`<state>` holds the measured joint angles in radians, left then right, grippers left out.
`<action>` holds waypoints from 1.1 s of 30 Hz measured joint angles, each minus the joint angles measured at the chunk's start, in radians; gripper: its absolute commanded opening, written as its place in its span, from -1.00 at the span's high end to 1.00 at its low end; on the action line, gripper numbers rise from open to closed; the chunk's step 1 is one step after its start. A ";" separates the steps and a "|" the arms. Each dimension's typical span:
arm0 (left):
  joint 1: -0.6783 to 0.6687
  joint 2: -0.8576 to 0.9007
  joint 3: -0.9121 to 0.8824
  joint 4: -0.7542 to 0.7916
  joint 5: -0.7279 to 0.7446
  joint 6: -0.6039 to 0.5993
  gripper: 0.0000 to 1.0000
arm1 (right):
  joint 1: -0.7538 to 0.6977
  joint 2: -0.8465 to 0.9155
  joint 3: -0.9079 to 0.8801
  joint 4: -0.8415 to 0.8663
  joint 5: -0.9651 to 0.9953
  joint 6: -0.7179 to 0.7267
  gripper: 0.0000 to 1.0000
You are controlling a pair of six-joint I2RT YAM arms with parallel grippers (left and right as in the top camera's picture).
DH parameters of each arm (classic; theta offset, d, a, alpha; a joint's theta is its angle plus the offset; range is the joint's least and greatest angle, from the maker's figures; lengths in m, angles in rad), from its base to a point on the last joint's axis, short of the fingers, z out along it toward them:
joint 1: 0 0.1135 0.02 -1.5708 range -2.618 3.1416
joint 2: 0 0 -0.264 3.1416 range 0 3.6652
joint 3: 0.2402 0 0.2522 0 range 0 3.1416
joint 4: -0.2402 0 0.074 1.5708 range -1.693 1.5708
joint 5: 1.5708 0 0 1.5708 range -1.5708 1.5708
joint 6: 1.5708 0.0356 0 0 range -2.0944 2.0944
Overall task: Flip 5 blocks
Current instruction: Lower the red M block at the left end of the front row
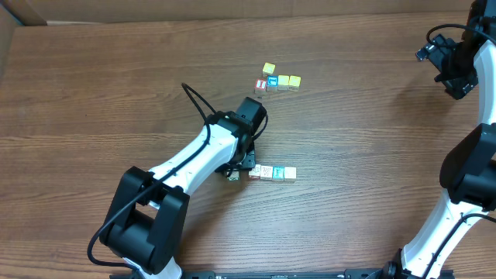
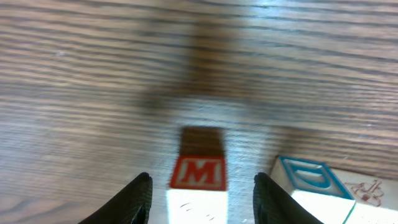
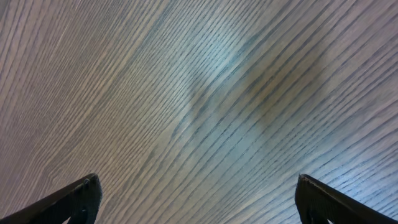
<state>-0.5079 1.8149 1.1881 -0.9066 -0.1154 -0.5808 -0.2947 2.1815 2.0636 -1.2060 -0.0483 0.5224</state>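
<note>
as the small wooden red-m block (image 2: 198, 173) sits between the parted jaws of the left gripper (image 2: 202, 186), untouched | right gripper (image 3: 198, 190) spread wide, empty, far right

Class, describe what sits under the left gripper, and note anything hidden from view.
Under the left gripper a block showing a red M lies between the parted fingers. From overhead the arm mostly covers it.

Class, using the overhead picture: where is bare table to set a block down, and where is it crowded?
Free: a narrow band between the upper cluster and the lower row; the wood left of the left arm; the wide stretch between those blocks and the right arm. Crowded: around the lower row, where the left gripper sits.
</note>
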 measured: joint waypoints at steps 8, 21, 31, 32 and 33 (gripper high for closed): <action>0.086 0.003 0.213 -0.170 0.000 0.023 0.92 | 0.000 0.000 0.000 0.001 0.000 0.000 -1.00; 0.137 0.003 0.068 -0.256 0.011 0.020 0.91 | 0.000 0.000 0.000 0.001 0.000 0.000 -1.00; 0.137 0.003 -0.031 -0.148 0.018 0.002 0.92 | 0.000 0.000 0.000 0.000 0.000 0.000 -1.00; 0.137 0.003 -0.031 -0.140 0.018 0.001 0.92 | 0.000 0.000 0.000 0.000 0.000 0.000 -1.00; 0.137 0.003 -0.031 -0.132 0.018 -0.001 0.92 | 0.000 0.000 0.000 0.000 0.000 0.000 -1.00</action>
<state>-0.3714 1.8179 1.1568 -1.0382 -0.0971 -0.5819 -0.2947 2.1815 2.0636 -1.2057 -0.0479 0.5220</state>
